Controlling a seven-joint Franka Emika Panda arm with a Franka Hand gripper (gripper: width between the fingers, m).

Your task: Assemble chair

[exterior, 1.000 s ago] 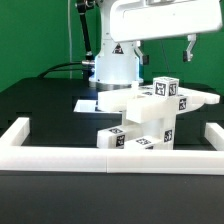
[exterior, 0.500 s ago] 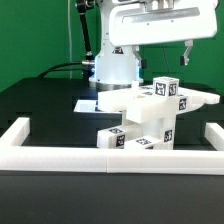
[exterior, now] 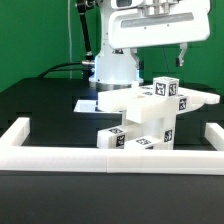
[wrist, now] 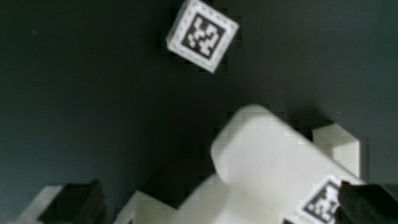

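I see the barrier wall (exterior: 110, 158) nearest cam, well below the gripper (exterior: 183, 57). Behind it the chair (exterior: 150, 118) w/ its tagged white blocks sits on the black table (exterior: 40, 105), below the gripper and apart from it. Gripper hangs released, fingers spread, nothing btwn them.

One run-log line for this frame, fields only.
phase: hover | gripper: open, empty, above chair | chair: partly built, on black table behind white barrier wall | contact: none
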